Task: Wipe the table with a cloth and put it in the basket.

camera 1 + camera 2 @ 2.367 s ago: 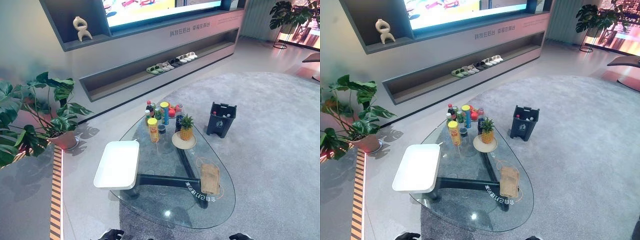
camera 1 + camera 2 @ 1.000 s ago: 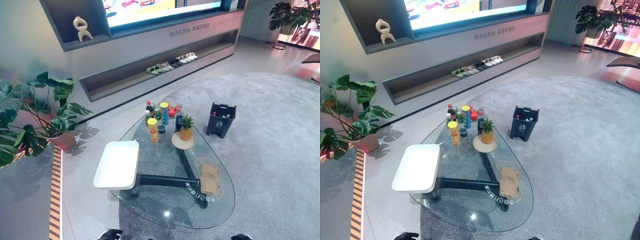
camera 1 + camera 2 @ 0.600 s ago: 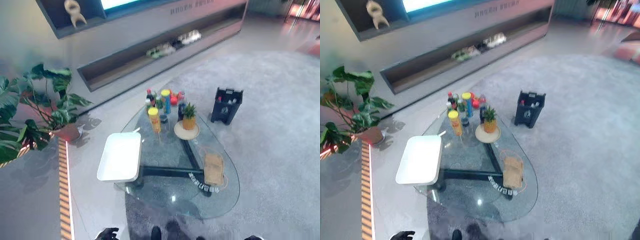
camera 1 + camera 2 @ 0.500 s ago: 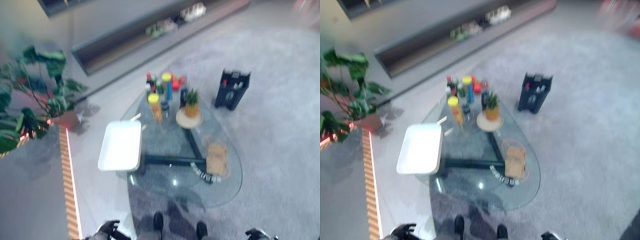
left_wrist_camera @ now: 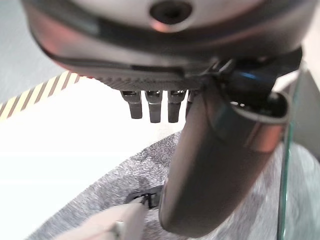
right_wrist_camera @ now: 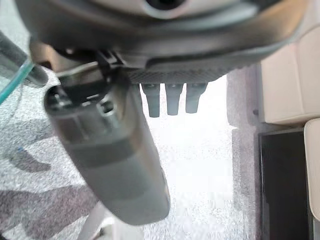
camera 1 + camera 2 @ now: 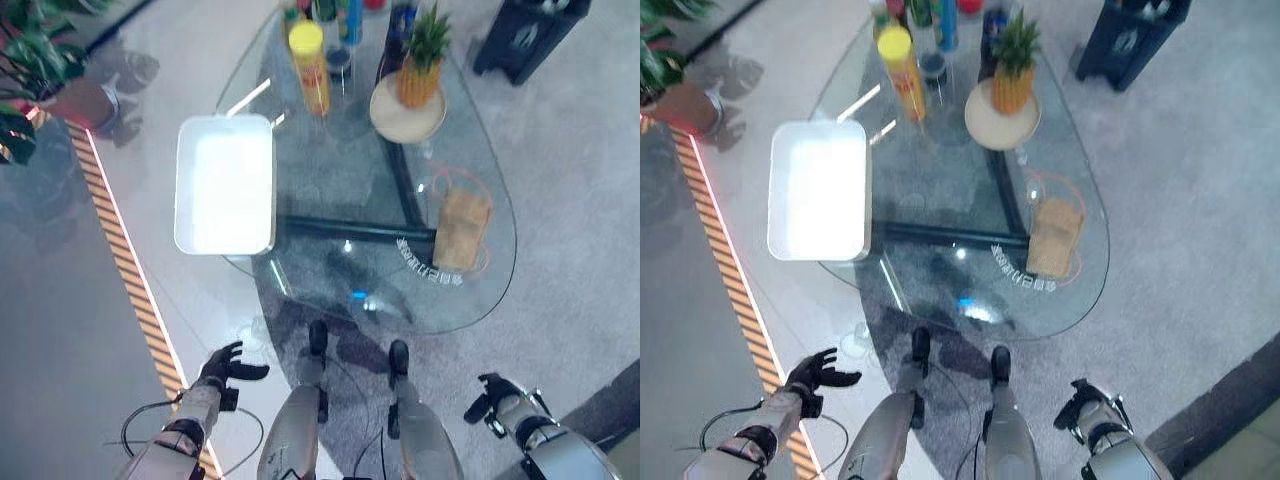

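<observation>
Hanging low at the near side, left robot hand (image 7: 222, 366) with fingers spread and relaxed, holding nothing; same fingers (image 5: 152, 106) showing straight in the left wrist view. Right robot hand (image 7: 492, 396) hanging low too, well short of the desk; fingers (image 6: 172, 98) straight in the right wrist view, grasping nothing. Lying flat on the rounded clear glass desk (image 7: 300, 285), well ahead of the right robot hand, folded tan cloth (image 7: 461, 227), untouched by either robot hand. Sitting ahead of the left robot hand on the desk, shallow white rectangular tray (image 7: 225, 183). Standing farther out beyond the cloth, small pineapple on a beige round plate (image 7: 407, 110), tall yellow can (image 7: 310, 66). Standing on the grey carpet past the desk, dark blue basket (image 7: 1128, 41).
</observation>
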Controlling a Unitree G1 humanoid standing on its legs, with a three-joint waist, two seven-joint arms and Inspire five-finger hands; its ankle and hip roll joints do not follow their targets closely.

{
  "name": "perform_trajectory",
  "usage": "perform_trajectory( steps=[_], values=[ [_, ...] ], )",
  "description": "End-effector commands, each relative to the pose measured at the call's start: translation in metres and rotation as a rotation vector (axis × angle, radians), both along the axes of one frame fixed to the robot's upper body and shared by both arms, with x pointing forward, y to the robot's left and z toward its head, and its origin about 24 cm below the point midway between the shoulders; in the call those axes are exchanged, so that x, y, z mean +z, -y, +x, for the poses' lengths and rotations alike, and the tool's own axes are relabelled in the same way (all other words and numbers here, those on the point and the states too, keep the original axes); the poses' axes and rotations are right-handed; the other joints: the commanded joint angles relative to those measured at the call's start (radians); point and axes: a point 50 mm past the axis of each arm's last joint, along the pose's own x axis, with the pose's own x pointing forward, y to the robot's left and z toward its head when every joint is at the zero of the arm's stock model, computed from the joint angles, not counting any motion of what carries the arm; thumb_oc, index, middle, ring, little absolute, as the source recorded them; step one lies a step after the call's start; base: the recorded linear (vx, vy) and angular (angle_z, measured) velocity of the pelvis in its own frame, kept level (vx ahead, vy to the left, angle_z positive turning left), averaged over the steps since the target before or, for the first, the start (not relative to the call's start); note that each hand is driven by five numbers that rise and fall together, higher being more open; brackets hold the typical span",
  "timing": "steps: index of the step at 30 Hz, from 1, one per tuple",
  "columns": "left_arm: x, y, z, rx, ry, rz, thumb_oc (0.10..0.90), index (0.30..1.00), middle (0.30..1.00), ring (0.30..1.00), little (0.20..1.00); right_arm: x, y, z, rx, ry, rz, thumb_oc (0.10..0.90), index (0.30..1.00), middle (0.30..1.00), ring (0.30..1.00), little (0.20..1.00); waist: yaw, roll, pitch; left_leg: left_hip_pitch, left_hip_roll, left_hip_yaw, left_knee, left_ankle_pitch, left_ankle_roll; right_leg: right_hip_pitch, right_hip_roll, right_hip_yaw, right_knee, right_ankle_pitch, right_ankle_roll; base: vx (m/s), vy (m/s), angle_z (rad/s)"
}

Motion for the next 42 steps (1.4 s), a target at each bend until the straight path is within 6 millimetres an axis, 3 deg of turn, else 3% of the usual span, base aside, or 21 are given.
perform_trajectory(
  steps=[1,7,15,24,33,37,42],
  values=[
    [0.018,-0.038,0.003,0.166,0.071,-0.071,0.8,0.9,0.9,0.9,0.9,-0.001,0.02,-0.018,-0.119,0.004,-0.01,0.8,0.9,0.9,0.9,0.9,0.008,-0.075,0.0,-0.087,-0.023,-0.025,0.191,-0.158,-0.009,-0.201,-0.12,0.022,0.135,0.04,0.036,-0.06,-0.046,0.04],
    [0.038,-0.032,0.025,0.234,0.216,-0.213,0.8,0.9,0.9,0.9,0.9,0.013,0.019,0.003,-0.172,0.128,0.006,0.8,0.9,0.9,0.9,0.9,0.001,-0.079,0.031,-0.239,-0.041,-0.038,0.381,-0.193,-0.003,-0.344,-0.103,0.041,0.301,0.005,0.028,-0.04,-0.032,0.09],
    [0.053,-0.034,0.034,0.325,0.353,-0.295,0.8,0.9,0.9,0.9,0.9,0.028,0.021,0.018,-0.162,0.222,-0.042,0.8,0.9,0.9,0.9,0.9,0.004,-0.065,0.032,-0.388,-0.029,-0.049,0.557,-0.254,0.014,-0.502,-0.066,0.065,0.506,-0.073,0.005,0.0,-0.015,0.04],
    [0.047,-0.038,0.026,0.334,0.338,-0.297,0.8,0.9,0.9,0.9,0.9,0.031,0.02,0.021,-0.163,0.278,-0.051,0.8,0.9,0.9,0.9,0.9,-0.003,-0.056,0.039,-0.472,-0.017,-0.056,0.638,-0.277,0.019,-0.585,-0.034,0.08,0.612,-0.114,-0.018,0.0,-0.023,-0.05],
    [0.044,-0.036,0.024,0.324,0.334,-0.302,0.8,0.9,0.9,0.9,0.9,0.033,0.021,0.022,-0.165,0.304,-0.067,0.8,0.9,0.9,0.9,0.9,-0.004,-0.055,0.039,-0.484,-0.014,-0.058,0.632,-0.27,0.016,-0.596,-0.037,0.07,0.604,-0.111,-0.023,0.0,-0.001,0.0],
    [0.046,-0.035,0.027,0.314,0.335,-0.308,0.8,0.9,0.9,0.9,0.9,0.048,0.038,0.025,-0.394,0.472,-0.019,0.8,0.9,0.9,0.9,0.9,-0.001,-0.049,0.039,-0.482,-0.015,-0.058,0.638,-0.271,0.012,-0.59,-0.045,0.067,0.602,-0.109,-0.021,0.01,0.014,-0.01],
    [0.043,-0.039,0.021,0.319,0.335,-0.296,0.8,0.9,0.9,0.9,0.9,0.089,0.061,0.038,-0.668,0.87,0.1,0.8,0.9,0.9,0.9,0.9,0.002,-0.059,0.039,-0.468,-0.01,-0.057,0.622,-0.276,0.011,-0.573,-0.047,0.06,0.573,-0.099,-0.015,0.0,0.0,0.0]
  ],
)
